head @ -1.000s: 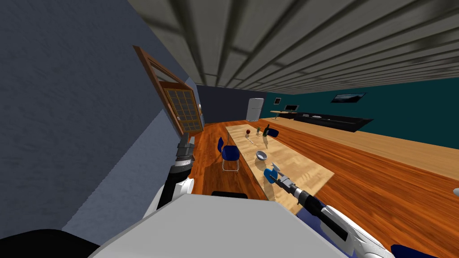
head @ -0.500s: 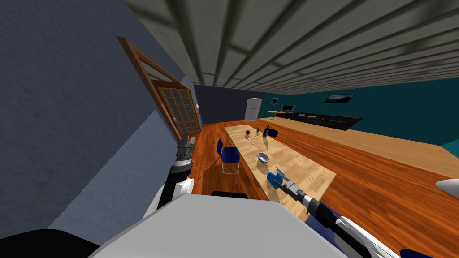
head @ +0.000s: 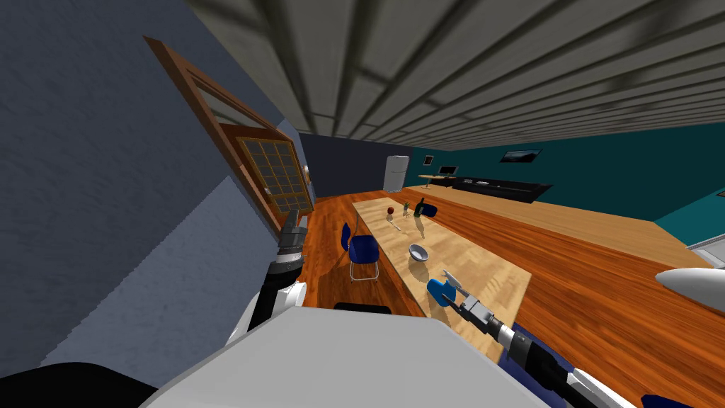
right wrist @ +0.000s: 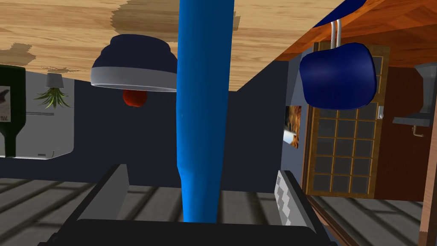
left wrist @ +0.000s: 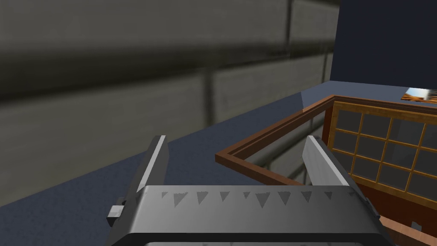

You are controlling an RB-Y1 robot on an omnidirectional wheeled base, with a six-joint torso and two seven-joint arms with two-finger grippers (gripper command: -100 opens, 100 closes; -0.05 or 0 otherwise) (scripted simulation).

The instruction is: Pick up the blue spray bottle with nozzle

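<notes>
The blue spray bottle (head: 439,291) stands at the near end of the long wooden table (head: 488,273). My right gripper (head: 448,286) reaches in from the right and is open around it. In the right wrist view the bottle (right wrist: 205,106) runs as a blue column between the two fingers (right wrist: 286,194), and neither finger touches it. The right gripper (right wrist: 202,171) holds nothing else. My left gripper (left wrist: 237,164) is open and empty, and its arm (head: 290,244) is raised beside the wall near the door.
A grey bowl (head: 419,251) sits just beyond the bottle. A dark bottle (head: 419,208), a red fruit (head: 389,210) and a small plant stand at the table's far end. A blue chair (head: 362,249) is at the table's left side, with a wooden glazed door (head: 272,173) behind it.
The whole head picture has shifted, so my own view has turned. The right gripper and the blue bottle between its fingers keep the same relation to each other.
</notes>
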